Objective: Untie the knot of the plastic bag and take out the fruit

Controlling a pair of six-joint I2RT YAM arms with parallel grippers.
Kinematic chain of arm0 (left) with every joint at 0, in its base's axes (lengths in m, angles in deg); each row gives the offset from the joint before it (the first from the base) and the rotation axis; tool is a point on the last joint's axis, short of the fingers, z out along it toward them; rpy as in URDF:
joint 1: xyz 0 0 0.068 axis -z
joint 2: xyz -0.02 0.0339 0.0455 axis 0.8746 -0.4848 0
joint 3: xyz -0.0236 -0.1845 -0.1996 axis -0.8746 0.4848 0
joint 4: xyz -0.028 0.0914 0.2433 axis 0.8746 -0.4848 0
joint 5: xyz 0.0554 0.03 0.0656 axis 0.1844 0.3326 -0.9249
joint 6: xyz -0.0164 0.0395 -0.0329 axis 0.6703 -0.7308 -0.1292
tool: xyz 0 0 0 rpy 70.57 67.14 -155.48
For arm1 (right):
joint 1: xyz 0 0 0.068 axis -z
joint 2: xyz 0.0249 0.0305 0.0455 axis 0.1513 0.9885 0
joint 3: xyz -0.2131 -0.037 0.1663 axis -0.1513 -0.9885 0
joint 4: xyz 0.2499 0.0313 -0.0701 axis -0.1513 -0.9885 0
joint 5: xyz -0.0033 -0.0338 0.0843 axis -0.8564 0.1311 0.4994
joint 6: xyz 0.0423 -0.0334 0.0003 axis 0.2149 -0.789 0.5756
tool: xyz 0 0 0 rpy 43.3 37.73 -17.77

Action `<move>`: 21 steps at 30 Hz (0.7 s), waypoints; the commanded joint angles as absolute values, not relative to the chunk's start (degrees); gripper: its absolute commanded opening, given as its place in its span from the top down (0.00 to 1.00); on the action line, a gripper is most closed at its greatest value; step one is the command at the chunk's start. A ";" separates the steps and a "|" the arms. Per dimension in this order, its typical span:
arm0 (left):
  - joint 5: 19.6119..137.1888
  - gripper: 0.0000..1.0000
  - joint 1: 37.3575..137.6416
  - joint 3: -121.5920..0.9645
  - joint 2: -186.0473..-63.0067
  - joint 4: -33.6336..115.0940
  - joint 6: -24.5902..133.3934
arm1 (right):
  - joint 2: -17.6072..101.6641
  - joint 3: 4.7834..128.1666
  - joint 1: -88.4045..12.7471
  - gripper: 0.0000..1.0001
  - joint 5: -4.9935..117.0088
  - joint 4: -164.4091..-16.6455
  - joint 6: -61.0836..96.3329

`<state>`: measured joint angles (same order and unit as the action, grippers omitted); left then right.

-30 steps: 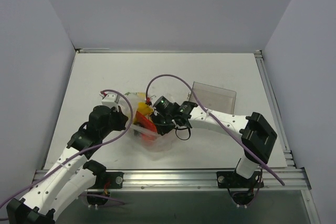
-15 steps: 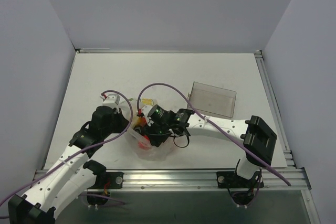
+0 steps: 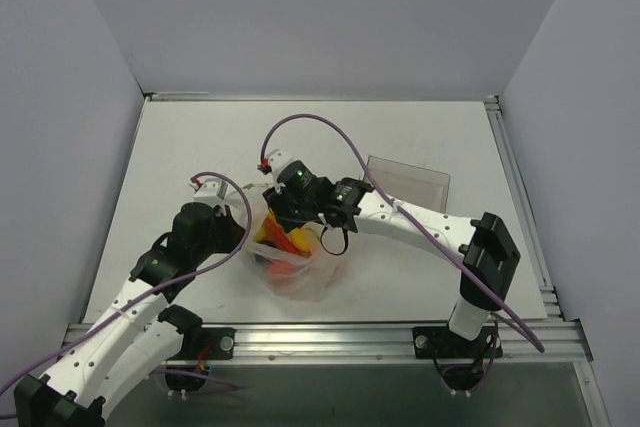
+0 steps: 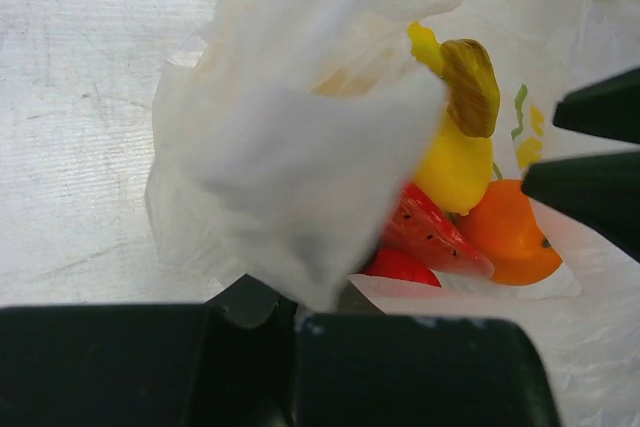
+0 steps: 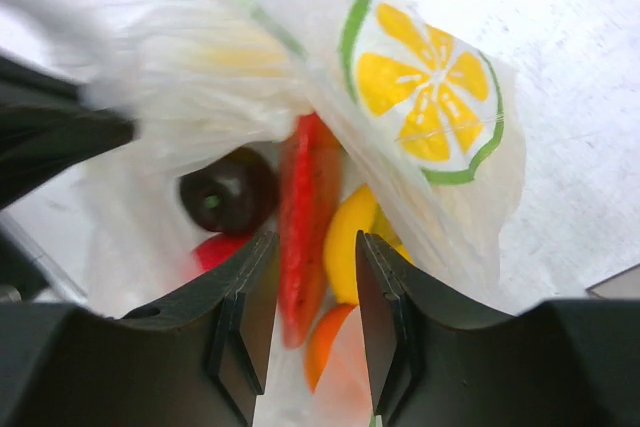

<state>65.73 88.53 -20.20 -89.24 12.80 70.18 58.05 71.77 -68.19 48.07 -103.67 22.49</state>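
Observation:
The plastic bag [image 3: 300,272] lies near the table's front with its mouth open; no knot shows. My left gripper [image 3: 243,230] is shut on the bag's left rim, and the whitish plastic bunches out of its jaws [image 4: 290,305]. Inside the bag are the fruit: a yellow banana [image 4: 455,147], a red slice [image 4: 430,237], an orange ball [image 4: 510,232] and a dark ball [image 5: 230,192]. My right gripper [image 3: 283,215] hangs over the bag's mouth, open [image 5: 312,277]. The red slice [image 5: 305,217] shows in the gap between its fingers, narrower than the gap.
A clear rigid box [image 3: 405,185] stands to the right of the bag behind the right arm. The right gripper's black fingers [image 4: 600,147] show at the right of the left wrist view. Purple cables loop over both arms.
The right gripper dipped toward the bag's near left side, then rose and moved back over its mouth. The left gripper kept its hold on the rim. The bag shifted slightly.

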 commanded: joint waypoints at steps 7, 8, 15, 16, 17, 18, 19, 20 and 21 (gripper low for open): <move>65.39 1.00 88.07 -20.58 -88.94 15.69 69.63 | 62.99 71.44 -61.44 0.45 42.66 -103.64 21.97; 65.31 1.00 88.07 -20.49 -88.76 15.60 69.63 | 62.99 71.18 -61.18 0.42 42.91 -103.47 21.80; 65.39 1.00 87.98 -20.58 -89.46 15.86 69.63 | 64.04 72.22 -62.84 0.46 47.31 -100.74 21.97; 65.39 1.00 88.07 -20.58 -89.81 15.86 69.63 | 64.57 72.75 -63.19 0.47 47.31 -100.74 22.06; 65.48 1.00 88.07 -20.58 -89.73 15.86 69.54 | 65.70 73.19 -63.28 0.49 47.14 -100.83 22.23; 65.39 1.00 88.07 -20.58 -89.81 15.86 69.54 | 66.24 73.72 -63.37 0.49 46.79 -100.74 22.50; 65.39 1.00 88.07 -20.58 -89.81 15.86 69.63 | 66.76 73.98 -63.37 0.50 46.09 -100.74 22.93; 65.31 1.00 88.07 -20.58 -89.90 15.86 69.63 | 67.55 74.07 -63.46 0.51 45.56 -100.66 23.11; 65.04 1.00 88.07 -20.66 -89.90 15.95 69.63 | 67.91 74.07 -63.46 0.52 44.68 -100.74 23.38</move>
<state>65.71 88.51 -20.20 -89.94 13.13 70.11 66.00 72.29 -63.31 46.63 -101.07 22.34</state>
